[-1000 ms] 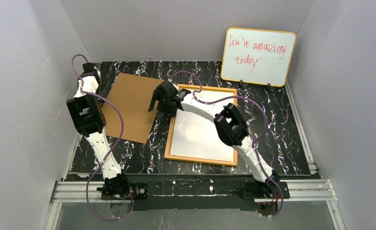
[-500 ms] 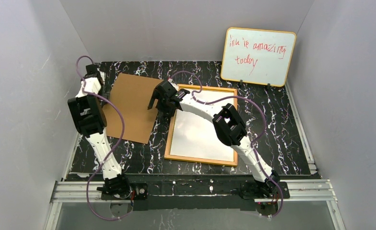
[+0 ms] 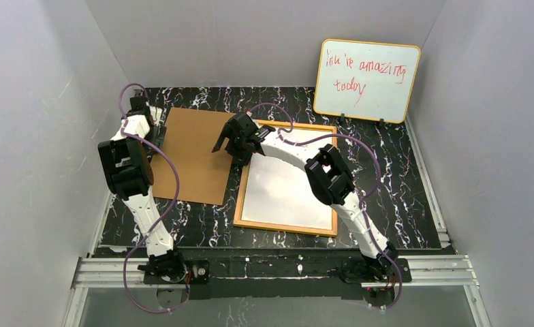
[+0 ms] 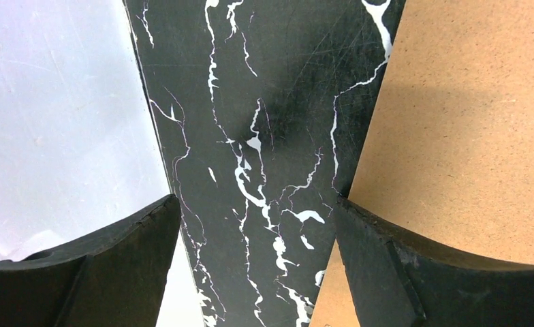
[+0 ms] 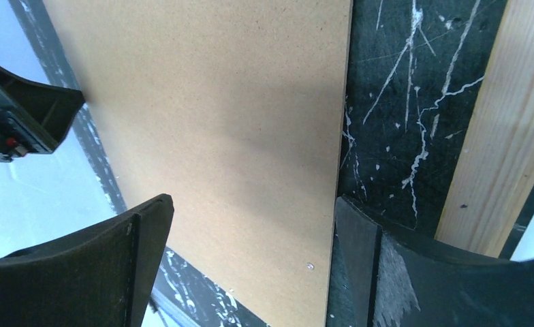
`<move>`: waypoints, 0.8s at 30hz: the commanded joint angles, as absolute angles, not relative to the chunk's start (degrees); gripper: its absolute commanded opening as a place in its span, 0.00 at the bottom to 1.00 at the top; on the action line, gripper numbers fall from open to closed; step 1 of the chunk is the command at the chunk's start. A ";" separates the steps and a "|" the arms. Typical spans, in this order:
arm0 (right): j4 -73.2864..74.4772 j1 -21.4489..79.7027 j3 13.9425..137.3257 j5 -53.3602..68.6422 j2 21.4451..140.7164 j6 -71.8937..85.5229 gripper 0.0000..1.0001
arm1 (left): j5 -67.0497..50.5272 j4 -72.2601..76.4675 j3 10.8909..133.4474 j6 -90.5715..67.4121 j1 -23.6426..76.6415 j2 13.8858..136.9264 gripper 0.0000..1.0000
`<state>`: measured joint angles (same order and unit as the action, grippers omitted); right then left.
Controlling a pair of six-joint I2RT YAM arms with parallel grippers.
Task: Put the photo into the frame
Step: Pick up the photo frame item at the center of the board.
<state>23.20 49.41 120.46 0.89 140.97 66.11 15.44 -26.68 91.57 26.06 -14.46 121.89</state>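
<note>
Top external: white-backed rectangular photo (image 3: 288, 184) already lies in orange-wood frame (image 3: 285, 227) beside released right claw (image 5: 253, 199); left claw (image 4: 255, 199) released, flat brown board (image 3: 193, 160) unfitted

arms (image 3: 285, 151) white links, black joints | purple cables (image 3: 177, 182) | left claw (image 4: 256, 199), right claw (image 5: 254, 198) black

Bright, even light falls from overhead, throwing only soft shadows. Ahead of the left hand (image 4: 256, 211) a dim patch lies on the tabletop (image 4: 203, 102); ahead of the right hand (image 5: 254, 204) a soft band crosses the brown board (image 5: 216, 102). Both hands' near fingers (image 4: 80, 272) are dark, slightly blurred.
</note>
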 commanded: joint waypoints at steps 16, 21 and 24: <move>-14.82 49.12 96.16 21.81 122.91 77.34 0.89 | 2.17 -40.87 83.30 27.90 -7.41 126.63 0.78; -19.79 49.22 93.26 22.50 119.32 77.91 0.89 | 0.04 -42.13 83.33 28.85 -7.24 125.94 0.78; -20.64 49.17 91.46 22.18 117.62 78.01 0.89 | -2.05 -42.91 82.69 29.45 -6.61 125.05 0.77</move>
<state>-1.15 47.48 91.05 19.29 123.50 74.63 16.69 -26.92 88.58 32.21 -10.63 120.55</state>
